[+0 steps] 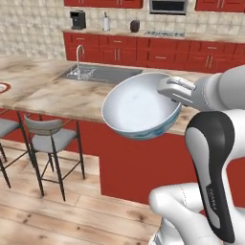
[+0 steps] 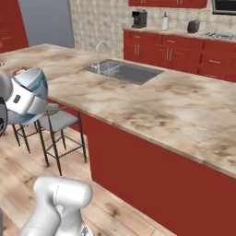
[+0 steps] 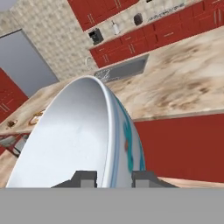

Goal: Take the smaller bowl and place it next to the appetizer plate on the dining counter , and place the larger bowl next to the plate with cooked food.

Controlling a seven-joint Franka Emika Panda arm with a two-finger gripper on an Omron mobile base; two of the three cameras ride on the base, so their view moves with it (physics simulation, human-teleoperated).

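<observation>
My gripper (image 1: 166,91) is shut on the rim of the larger bowl (image 1: 139,109), a deep white bowl with a blue-green pattern outside. It hangs tilted in the air in front of the dining counter (image 1: 67,98), above the floor. In the hand view the bowl (image 3: 83,135) stands on edge, its rim pinched between my fingertips (image 3: 86,177). From the right base view the bowl (image 2: 37,79) peeks out behind my hand. A red-rimmed plate (image 1: 2,87) lies on the counter at the far left; which plate it is I cannot tell. The smaller bowl is out of view.
A sink (image 1: 103,73) with a tap is set into the counter top. Two grey stools (image 1: 50,139) stand against the counter's red base on the left. Behind is the red wall counter (image 1: 158,50) with a coffee machine (image 1: 78,19). The floor is wood.
</observation>
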